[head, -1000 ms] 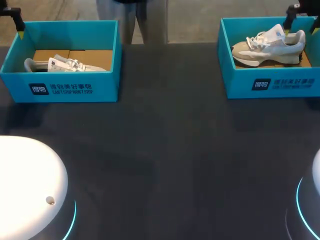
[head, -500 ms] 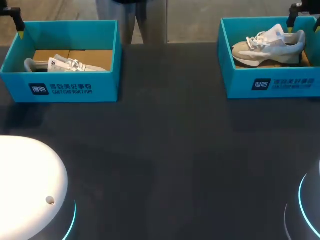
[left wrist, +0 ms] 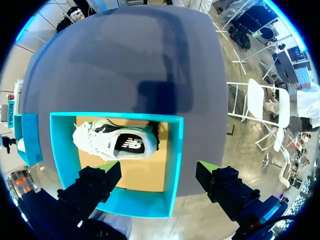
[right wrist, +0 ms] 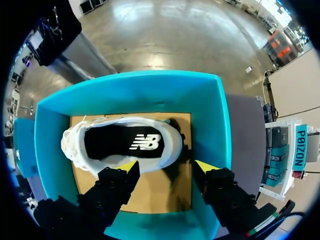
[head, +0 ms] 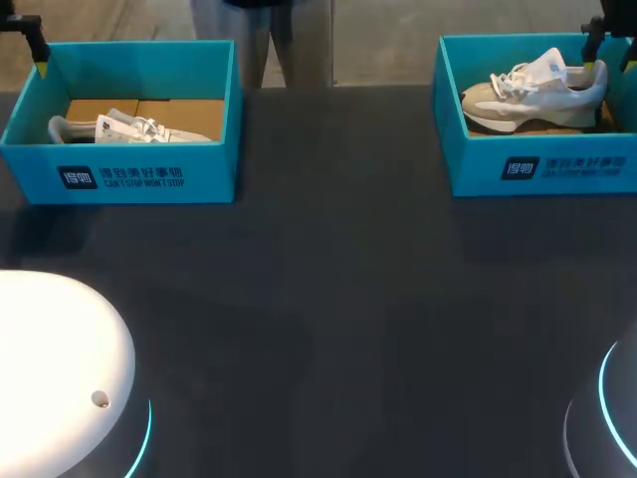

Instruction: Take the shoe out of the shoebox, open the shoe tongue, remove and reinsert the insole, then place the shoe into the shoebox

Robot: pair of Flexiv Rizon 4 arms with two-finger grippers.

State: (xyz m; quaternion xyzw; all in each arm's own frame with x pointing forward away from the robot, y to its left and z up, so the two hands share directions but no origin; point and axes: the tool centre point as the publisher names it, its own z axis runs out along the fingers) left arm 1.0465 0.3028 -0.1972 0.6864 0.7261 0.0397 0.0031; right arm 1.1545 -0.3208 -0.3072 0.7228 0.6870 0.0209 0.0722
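Head view: left box (head: pixel 214 149) and right box (head: pixel 478 169) on the table (head: pixel 328 299), one shoe in each, a gripper above the far side of each.
Left gripper (left wrist: pixel 161 169) spread wide and right gripper (right wrist: pixel 167 167) part open, both holding nothing; left shoe (left wrist: pixel 115 142) and right shoe (right wrist: pixel 125 145) on the cardboard floors, just ahead of the fingers. Likely hazards on descent: one finger catching a box wall and dragging the box, or closing on the collar alone and tipping the shoe, through off-centre aim.
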